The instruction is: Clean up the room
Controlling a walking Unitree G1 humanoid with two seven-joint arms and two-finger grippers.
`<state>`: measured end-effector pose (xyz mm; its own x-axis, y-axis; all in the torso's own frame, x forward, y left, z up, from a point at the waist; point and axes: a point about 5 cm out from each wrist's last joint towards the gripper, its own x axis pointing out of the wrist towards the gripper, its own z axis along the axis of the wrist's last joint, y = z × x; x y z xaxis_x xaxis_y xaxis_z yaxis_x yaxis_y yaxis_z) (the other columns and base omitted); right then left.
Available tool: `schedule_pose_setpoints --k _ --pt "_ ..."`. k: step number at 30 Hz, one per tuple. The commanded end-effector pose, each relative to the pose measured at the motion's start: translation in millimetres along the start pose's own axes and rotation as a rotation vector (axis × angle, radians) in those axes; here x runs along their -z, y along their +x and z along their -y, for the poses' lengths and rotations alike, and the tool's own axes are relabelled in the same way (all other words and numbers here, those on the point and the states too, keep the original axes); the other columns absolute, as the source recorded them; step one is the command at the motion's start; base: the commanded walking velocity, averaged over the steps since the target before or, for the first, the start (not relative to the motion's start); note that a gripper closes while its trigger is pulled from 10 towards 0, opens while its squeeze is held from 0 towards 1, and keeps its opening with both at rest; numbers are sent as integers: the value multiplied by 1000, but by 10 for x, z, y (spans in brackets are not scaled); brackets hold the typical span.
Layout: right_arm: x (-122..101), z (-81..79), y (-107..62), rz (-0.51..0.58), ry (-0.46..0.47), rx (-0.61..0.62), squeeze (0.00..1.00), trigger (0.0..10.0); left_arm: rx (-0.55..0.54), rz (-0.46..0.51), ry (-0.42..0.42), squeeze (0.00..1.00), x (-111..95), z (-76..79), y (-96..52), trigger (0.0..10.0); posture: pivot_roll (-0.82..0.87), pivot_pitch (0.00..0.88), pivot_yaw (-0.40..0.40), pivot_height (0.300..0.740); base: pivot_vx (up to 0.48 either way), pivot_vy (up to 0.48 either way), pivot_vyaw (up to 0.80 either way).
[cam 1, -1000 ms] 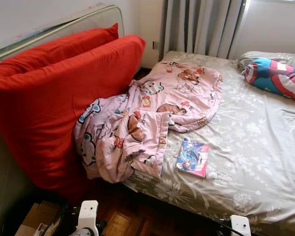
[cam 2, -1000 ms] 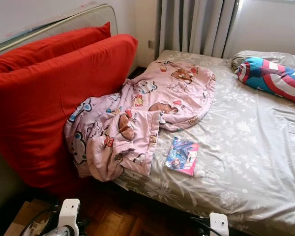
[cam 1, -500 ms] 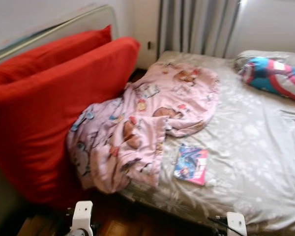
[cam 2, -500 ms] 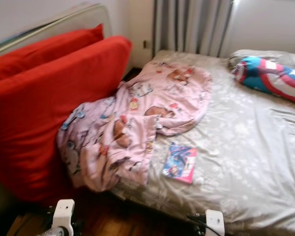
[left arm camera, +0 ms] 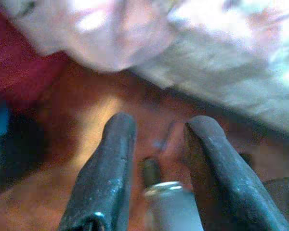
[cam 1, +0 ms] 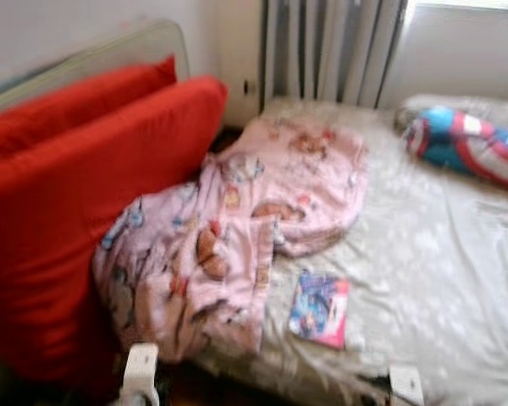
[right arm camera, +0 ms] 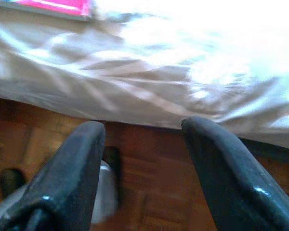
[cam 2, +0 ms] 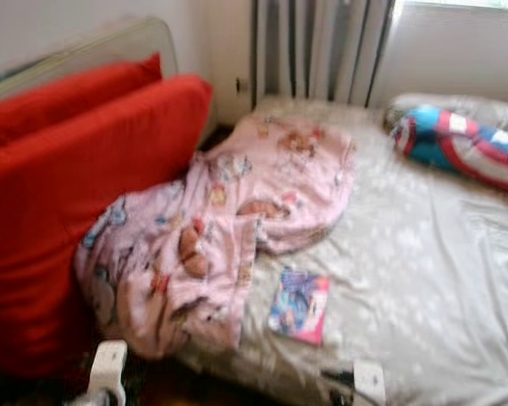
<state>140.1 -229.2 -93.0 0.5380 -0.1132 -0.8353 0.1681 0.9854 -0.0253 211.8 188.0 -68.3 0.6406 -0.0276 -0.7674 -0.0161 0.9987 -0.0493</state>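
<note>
Ahead, a bed with a grey floral sheet holds a crumpled pink cartoon-print blanket spilling off its near left edge against two large red cushions. A small colourful paperback book lies flat near the bed's near edge, just right of the blanket. A star-and-stripe pillow sits far right. The book looks light and stiff, best pinched by its near edge; the blanket is soft and floppy. The left gripper and right gripper hang low over wooden floor, fingers apart, holding nothing. Compared with a second ago, the view has moved closer and is blurrier.
</note>
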Motion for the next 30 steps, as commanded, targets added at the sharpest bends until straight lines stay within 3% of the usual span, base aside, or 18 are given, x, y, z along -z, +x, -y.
schedule_pose_setpoints --k 1,14,30 --pt "-119 -103 34 35 -1 -30 0 10000 -44 -24 -6 0 66 -163 -37 10000 -100 0 -18 740 274 0 563" --pt "-120 -108 32 51 46 -27 0 10000 -46 -14 3 0 54 -167 -38 10000 -97 0 -15 740 62 0 43" --pt "-114 -110 33 38 39 -36 0 10000 -40 -9 4 0 49 -163 -37 10000 -97 0 -15 740 0 0 0"
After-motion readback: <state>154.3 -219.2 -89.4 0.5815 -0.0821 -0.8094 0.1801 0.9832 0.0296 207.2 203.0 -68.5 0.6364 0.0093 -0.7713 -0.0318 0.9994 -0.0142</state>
